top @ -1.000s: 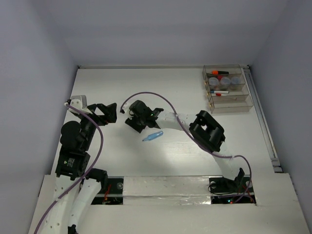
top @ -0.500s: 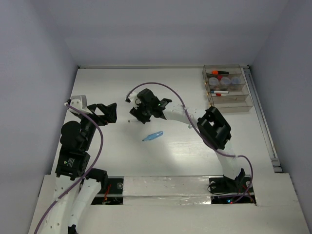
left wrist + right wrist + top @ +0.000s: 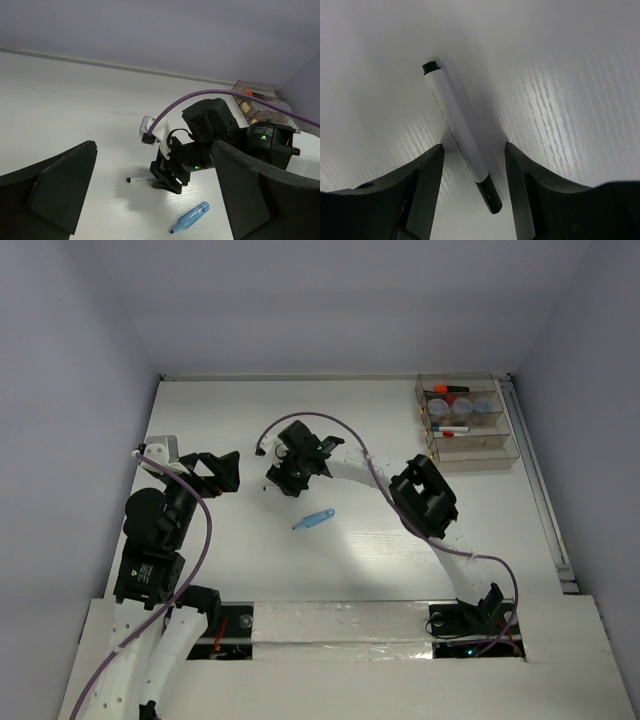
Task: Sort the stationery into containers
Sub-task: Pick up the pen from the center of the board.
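Note:
A thin white pen with a black cap (image 3: 462,142) lies on the white table, between the open fingers of my right gripper (image 3: 474,165), which is low over it and not closed on it. The pen also shows in the left wrist view (image 3: 141,179), partly hidden by the right gripper (image 3: 172,175). A light blue highlighter (image 3: 314,519) lies just near of the right gripper (image 3: 288,480). My left gripper (image 3: 225,472) is open and empty at the left. The clear stepped organiser (image 3: 466,422) at the far right holds an orange-black highlighter, pens and pots.
A purple cable (image 3: 330,435) loops over the right arm. The table's far wall and right edge rail (image 3: 535,480) bound the space.
My right gripper has moved only slightly and turned a little, staying low over the table. The left arm has not moved.

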Robot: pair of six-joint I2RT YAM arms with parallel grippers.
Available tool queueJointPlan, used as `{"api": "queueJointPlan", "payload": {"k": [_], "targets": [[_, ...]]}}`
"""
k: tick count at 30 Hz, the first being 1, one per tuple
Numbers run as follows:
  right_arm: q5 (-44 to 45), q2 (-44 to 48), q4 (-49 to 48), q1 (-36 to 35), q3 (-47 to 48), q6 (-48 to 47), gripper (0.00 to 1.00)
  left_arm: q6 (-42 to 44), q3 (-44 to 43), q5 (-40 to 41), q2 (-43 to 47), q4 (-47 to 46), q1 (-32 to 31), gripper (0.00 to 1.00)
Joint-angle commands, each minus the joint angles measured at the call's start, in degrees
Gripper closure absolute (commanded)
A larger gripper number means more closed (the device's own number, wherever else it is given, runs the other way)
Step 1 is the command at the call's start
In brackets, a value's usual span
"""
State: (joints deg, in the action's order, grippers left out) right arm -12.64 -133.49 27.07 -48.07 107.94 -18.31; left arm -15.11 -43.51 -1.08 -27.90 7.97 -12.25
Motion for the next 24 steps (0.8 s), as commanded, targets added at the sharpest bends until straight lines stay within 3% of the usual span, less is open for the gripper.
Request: {"api": "queueJointPlan", "payload": {"k": [1,4,5,8,10,16,22,24], "targets": [[-0.46,-0.10,1.94,-0.44,0.69,-0.68,0.43,-0.09,0.00,-0.68,0.13,-2.08,0.21,0.01],[3.58,-0.72,1.06,-0.44,0.08,-0.85,0.59,-0.09,0.00,-0.85,0.04,-2.25,0.21,0.01],[5.51,-0.89,0.88,-0.44,-0.01,-0.68,0.72,-0.09,0.00,-0.85,0.04,-2.17,0.21,0.01],[8.68,-1.07,-0.87,-0.97,-1.15,-0.24,0.93,-0.09,0.00,-0.85,0.04,-2.17,0.21,0.01],[11.66,-0.63,-3.41,-0.97,-2.38,0.55,1.00,-0.09,0.00,-0.85,0.04,-2.25,0.21,0.01],[15.10,4.81,-15.25,4.55,-5.36,12.66,1.00,0.00,0.18,-1.03,-0.05,-2.34,0.21,0.01],[18.27,23.69,-36.87,17.82,-27.23,32.69,1.00,0.00,0.26,-1.29,0.04,-2.34,0.21,0.01],[18.44,27.39,-38.49,25.29,-31.46,39.20,1.00,0.00,0.35,-1.73,0.04,-2.52,0.21,0.01]]}}
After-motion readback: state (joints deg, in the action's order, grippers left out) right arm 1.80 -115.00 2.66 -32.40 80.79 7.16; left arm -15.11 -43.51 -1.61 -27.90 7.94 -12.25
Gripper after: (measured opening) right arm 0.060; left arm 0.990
